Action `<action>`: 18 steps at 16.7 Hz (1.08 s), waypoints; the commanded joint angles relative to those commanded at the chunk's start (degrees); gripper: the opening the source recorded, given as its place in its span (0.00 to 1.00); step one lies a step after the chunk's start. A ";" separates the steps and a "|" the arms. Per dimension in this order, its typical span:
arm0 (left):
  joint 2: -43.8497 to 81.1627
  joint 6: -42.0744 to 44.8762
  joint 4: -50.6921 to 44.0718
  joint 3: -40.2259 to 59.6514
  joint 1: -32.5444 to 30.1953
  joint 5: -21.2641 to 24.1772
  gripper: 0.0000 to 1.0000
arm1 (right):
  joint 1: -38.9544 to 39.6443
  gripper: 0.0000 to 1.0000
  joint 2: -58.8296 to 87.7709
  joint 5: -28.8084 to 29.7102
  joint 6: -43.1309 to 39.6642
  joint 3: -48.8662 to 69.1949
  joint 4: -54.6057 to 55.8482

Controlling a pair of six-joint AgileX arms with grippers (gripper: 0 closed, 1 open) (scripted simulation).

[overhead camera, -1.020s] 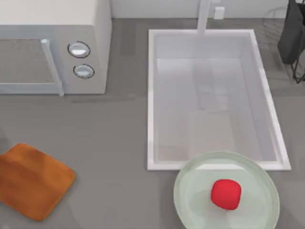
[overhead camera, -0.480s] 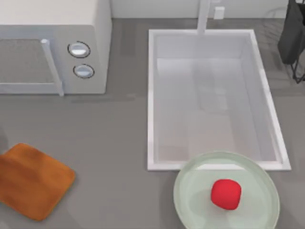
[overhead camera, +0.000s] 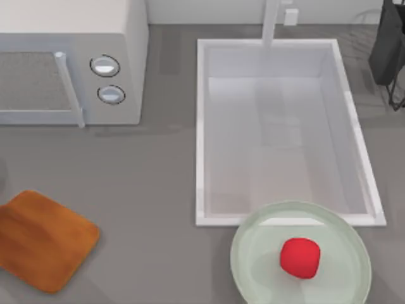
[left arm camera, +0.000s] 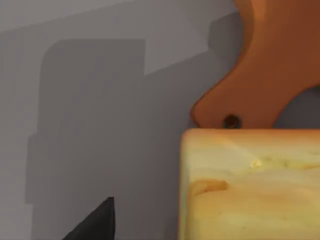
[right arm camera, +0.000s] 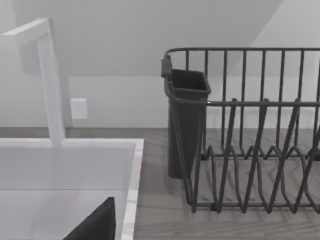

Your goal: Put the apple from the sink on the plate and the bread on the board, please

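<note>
- Fingers on my left gripper (left arm camera: pixel 96 224): a single dark tip shows in the left wrist view, standing apart from the bread (left arm camera: pixel 250 185). I cannot tell whether the pair is clamped, together or apart.
- Bread: it sits very close under the left wrist camera. Directly beyond it lies the handle end of the wooden cutting board (left arm camera: pixel 270 65), with its hanging hole. Whether the bread is held or resting, I cannot tell.
- Board, top view: the cutting board (overhead camera: pixel 44 240) lies at the lower left of the worktop (overhead camera: pixel 145 190), and the surface in view is bare.
- Right gripper (right arm camera: pixel 95 225): parked at the far right, by the sink (right arm camera: pixel 65 170), the faucet post (right arm camera: pixel 50 80) and the dish rack (right arm camera: pixel 250 135) with its cutlery holder (right arm camera: pixel 186 125). One dark tip shows, and I cannot tell the state of those fingers.
- Apple (overhead camera: pixel 300 257): it rests on the pale green plate (overhead camera: pixel 253 266), right of centre. The plate overlaps the sink's (overhead camera: pixel 201 126) near rim, and the basin is empty.
- Change over the last second: none that I can find from above. Apple, plate, board and microwave (overhead camera: pixel 69 57) sit exactly as before.
- Finding: the apple half of the task looks complete. The bread half is open and close to its end. My judgement is that the left arm must carry the bread fully over the slab before it lets go.
</note>
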 joint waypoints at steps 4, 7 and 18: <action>0.00 0.00 0.00 0.00 0.00 0.00 0.85 | 0.00 1.00 0.00 0.00 0.00 0.00 0.00; 0.00 0.00 0.00 0.00 0.00 0.00 0.62 | 0.00 1.00 0.00 0.00 0.00 0.00 0.00; 0.00 0.00 0.00 0.00 0.00 0.00 0.00 | 0.00 1.00 0.00 0.00 0.00 0.00 0.00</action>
